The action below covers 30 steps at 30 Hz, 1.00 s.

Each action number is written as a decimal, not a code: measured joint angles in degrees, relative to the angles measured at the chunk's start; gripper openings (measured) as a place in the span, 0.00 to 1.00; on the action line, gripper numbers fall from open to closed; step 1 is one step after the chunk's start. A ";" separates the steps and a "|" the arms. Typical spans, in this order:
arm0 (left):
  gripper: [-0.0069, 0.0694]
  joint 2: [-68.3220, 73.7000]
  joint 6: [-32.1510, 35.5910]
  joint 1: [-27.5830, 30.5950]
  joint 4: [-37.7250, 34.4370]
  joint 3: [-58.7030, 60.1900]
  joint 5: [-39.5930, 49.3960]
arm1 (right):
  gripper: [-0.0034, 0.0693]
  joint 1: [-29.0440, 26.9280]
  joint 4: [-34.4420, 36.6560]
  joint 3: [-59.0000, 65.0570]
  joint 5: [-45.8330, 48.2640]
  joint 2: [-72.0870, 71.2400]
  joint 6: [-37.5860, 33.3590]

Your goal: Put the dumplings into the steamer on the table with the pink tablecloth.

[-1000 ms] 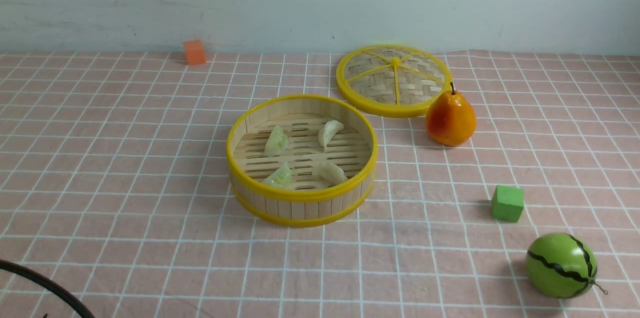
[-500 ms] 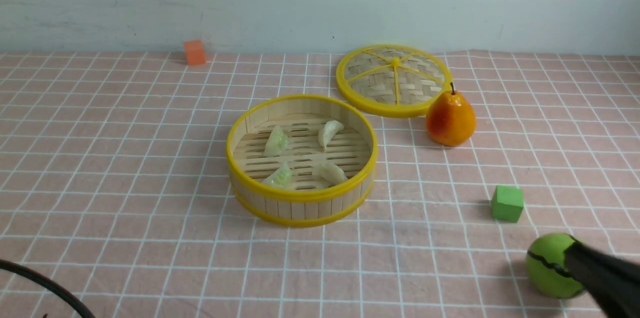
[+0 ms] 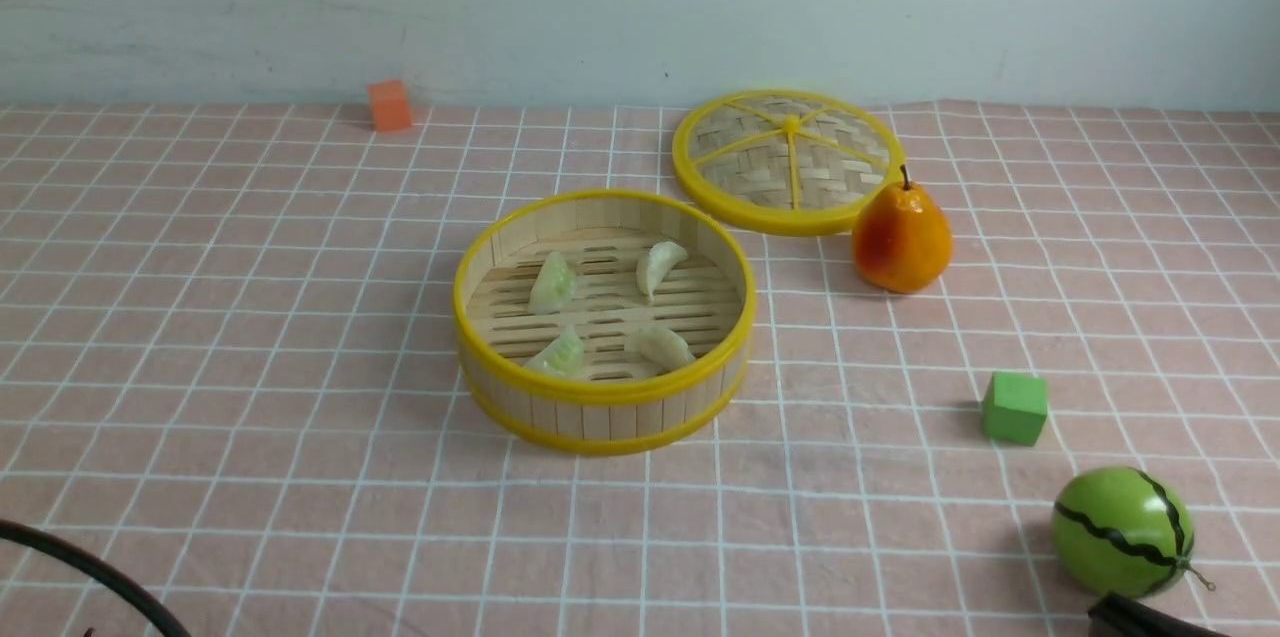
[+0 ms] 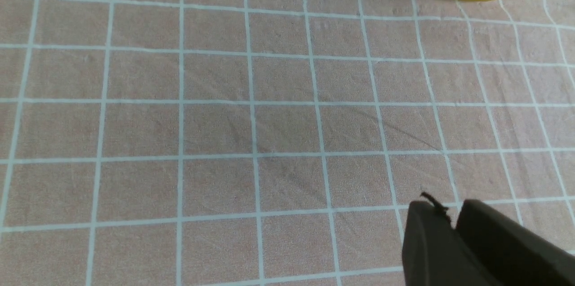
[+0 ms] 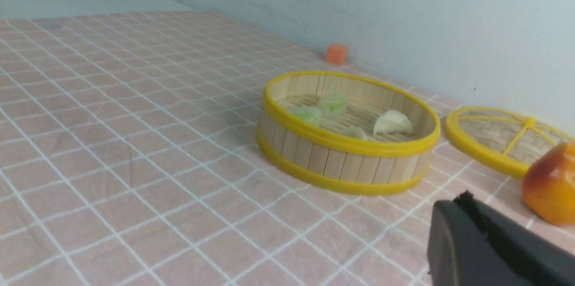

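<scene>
Dumplings (image 3: 660, 347), all four, sit inside steamer (image 3: 605, 395) on pink-clothed bench (image 3: 330, 477). Right hand (image 5: 462, 200) closed, empty. Left hand (image 4: 447, 209) is slightly open, nothing visible in it; view partial.

In the front view, a dark tip of the right arm (image 3: 1145, 617) enters at five o'clock, low over the near edge of the bench; the rest is out of frame. A black cable (image 3: 95, 567) curves in at seven o'clock. In the wrist views, the left gripper's fingers (image 4: 431, 241) are slightly apart and the right gripper's fingers (image 5: 458, 241) lie together, shut, with nothing between them.
</scene>
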 joint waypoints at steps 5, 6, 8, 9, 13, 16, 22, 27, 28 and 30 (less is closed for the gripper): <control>0.21 0.00 0.00 0.00 0.00 0.00 0.00 | 0.04 -0.18 5.25 0.00 6.79 -2.34 0.00; 0.21 0.00 0.00 0.00 0.00 0.00 0.00 | 0.04 -0.60 7.87 0.00 7.82 -4.20 0.00; 0.21 0.00 0.00 0.00 0.00 0.00 0.00 | 0.04 -1.82 10.32 0.00 8.87 -6.37 0.00; 0.21 0.00 0.00 0.00 0.00 0.00 0.00 | 0.04 -4.08 12.76 0.00 10.08 -9.54 0.00; 0.22 0.00 0.00 0.00 0.00 0.00 0.06 | 0.04 -12.00 15.16 0.00 13.86 -17.07 0.12; 0.22 0.00 0.00 0.00 0.00 0.00 0.06 | 0.04 -18.68 15.70 0.00 20.46 -22.59 0.04; 0.23 0.00 0.00 0.00 0.00 0.00 0.06 | 0.04 -25.98 16.04 0.00 38.68 -28.49 -1.72; 0.23 0.00 0.00 0.00 -0.06 0.00 0.16 | 0.04 -26.71 16.18 -0.31 44.36 -28.48 -1.78; 0.23 0.00 0.00 0.00 -0.02 0.00 0.20 | 0.04 -26.71 16.18 -0.36 44.62 -28.48 -1.78; 0.23 0.00 0.00 0.00 -0.02 0.00 0.24 | 0.04 -26.71 16.18 -0.41 44.80 -28.48 -1.78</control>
